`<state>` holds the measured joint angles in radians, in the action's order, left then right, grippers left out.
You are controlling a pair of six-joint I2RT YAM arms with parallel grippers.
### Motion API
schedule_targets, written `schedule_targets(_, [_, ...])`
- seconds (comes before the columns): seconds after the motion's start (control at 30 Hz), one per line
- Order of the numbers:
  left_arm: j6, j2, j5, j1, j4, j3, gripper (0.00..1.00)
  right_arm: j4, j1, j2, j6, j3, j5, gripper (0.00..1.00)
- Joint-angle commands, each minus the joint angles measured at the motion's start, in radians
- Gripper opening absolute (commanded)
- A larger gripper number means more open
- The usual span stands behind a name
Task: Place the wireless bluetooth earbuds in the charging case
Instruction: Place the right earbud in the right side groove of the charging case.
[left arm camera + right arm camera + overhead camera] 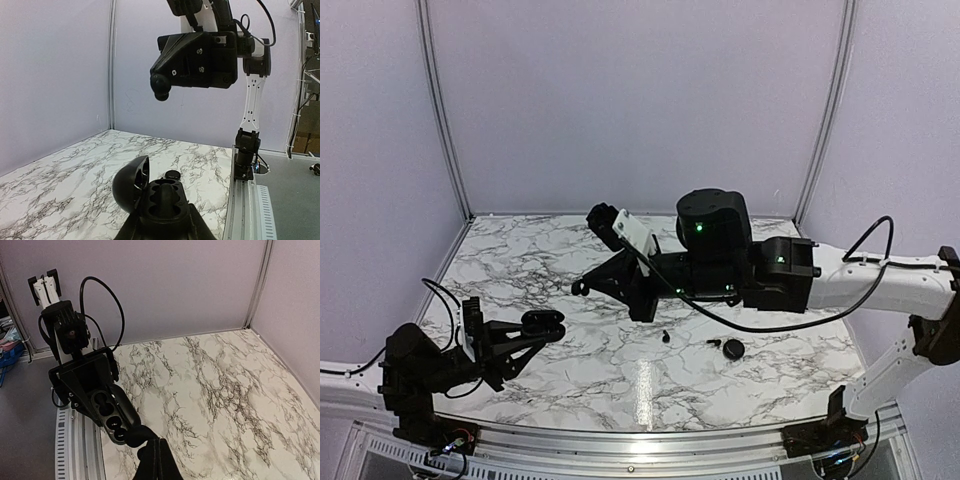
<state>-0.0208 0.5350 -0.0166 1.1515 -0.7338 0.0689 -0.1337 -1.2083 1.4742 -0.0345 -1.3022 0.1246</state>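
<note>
At front left, your left gripper pinches the open charging case, which runs roughly left to right. One earbud lies mid-table, too tiny to read its heading, near a round black piece. Only the wrist views look into the case. Your right gripper hangs between them, fingers pressed together on the other earbud.

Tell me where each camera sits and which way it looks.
Top external: above and behind, looking down on the marble table; left arm and right arm show.
Left wrist: on the left arm, facing the right arm; the left jaws hold the open charging case.
Right wrist: on the right arm, facing the left arm; the right jaws show, shut.
Shared: both wrist views show the charging case.
</note>
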Motion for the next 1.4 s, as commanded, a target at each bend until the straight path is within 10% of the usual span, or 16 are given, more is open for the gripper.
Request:
schedule_targets(0.0, [-0.014, -0.009, 0.009, -0.007, -0.048, 0.004, 0.0, 0.022, -0.046, 0.015, -0.023, -0.059, -0.054, 0.0])
schedule_targets(0.57, [-0.033, -0.018, 0.076, -0.01, -0.052, 0.019, 0.0, -0.031, -0.185, 0.129, -0.053, -0.14, -0.37, 0.0])
schedule_targets(1.37, [-0.04, -0.016, 0.064, -0.01, -0.072, 0.012, 0.0, 0.036, -0.191, 0.19, -0.053, -0.131, -0.375, 0.0])
